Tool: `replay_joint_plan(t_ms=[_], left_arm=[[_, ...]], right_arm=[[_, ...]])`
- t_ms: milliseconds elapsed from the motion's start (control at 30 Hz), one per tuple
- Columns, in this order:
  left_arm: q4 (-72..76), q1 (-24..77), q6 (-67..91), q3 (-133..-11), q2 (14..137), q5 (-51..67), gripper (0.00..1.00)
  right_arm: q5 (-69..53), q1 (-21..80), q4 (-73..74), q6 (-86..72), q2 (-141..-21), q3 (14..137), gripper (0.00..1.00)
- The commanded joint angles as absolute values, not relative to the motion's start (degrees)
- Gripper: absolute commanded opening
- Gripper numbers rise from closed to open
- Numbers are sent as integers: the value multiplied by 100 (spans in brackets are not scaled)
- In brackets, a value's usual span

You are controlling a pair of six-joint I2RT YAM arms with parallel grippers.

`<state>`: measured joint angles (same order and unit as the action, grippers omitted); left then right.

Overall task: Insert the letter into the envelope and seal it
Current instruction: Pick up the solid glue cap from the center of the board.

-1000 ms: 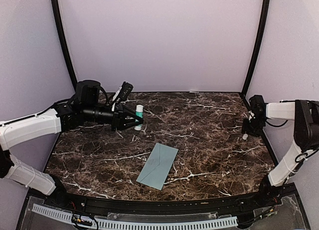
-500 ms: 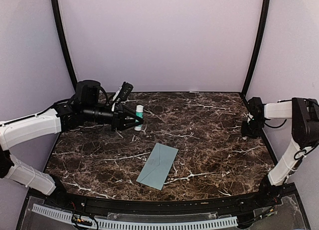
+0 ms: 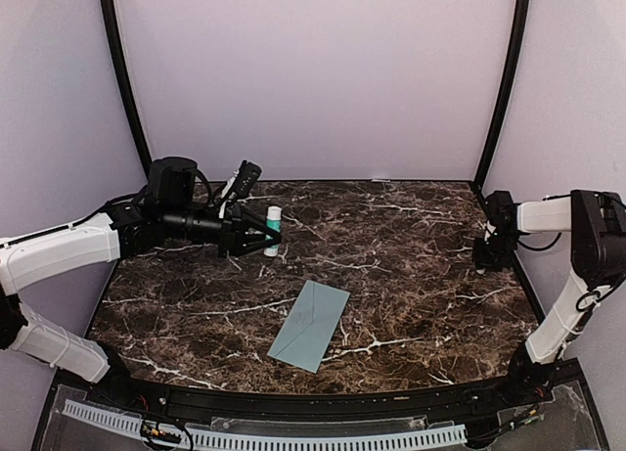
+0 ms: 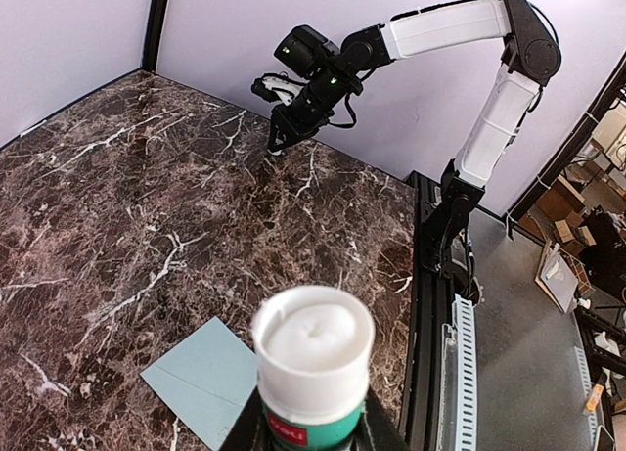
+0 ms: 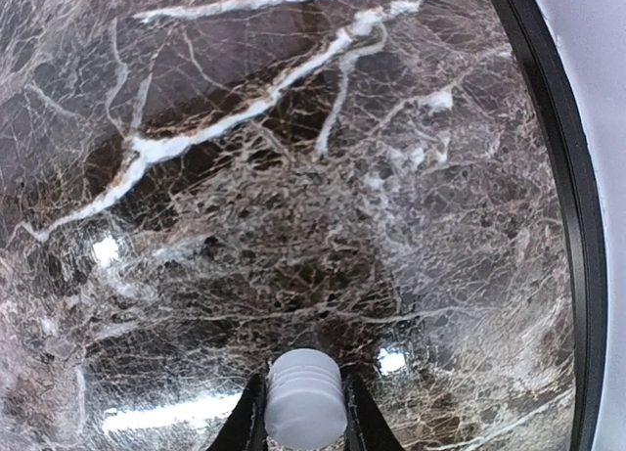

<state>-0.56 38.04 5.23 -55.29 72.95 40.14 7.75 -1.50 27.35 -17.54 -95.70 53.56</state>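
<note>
Has lowered the right arm slightly toward the worktop [image 3: 411, 236] and narrowed the right jaws onto a white ribbed cap [image 5: 304, 397]. Clamps the glue stick [image 3: 273, 228] in the left jaws. Leaves the envelope [image 3: 310, 324] flat at front centre, apart from both. Probably light, thin, floppy and slick on the marble: best pinched at an edge.

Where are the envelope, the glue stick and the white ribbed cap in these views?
envelope [image 3: 310, 325]: top external view, middle of its teal face.
glue stick [image 4: 313, 336]: left wrist view, its white top end.
white ribbed cap [image 5: 304, 400]: right wrist view, middle of its ribbed side.
</note>
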Motion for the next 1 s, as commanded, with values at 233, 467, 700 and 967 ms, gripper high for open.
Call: replay_joint_plan(t_ms=[233, 467, 700, 967], left_arm=[[80, 3862, 310, -5450, 7190, 4347, 0], [-735, 4689, -587, -5636, 7363, 3527, 0], [-891, 4983, -692, -5732, 7659, 3621, 0], [-1025, 5123, -729, -5790, 7863, 3788, 0]], right_arm=[[532, 721, 3409, -1553, -8945, 5982, 8], [-1907, 1799, 3548, -1627, -7438, 6345, 8], [-3449, 3231, 3072, -2394, -6909, 6362, 8], [-3694, 4789, 2246, -2825, -7499, 6516, 8]])
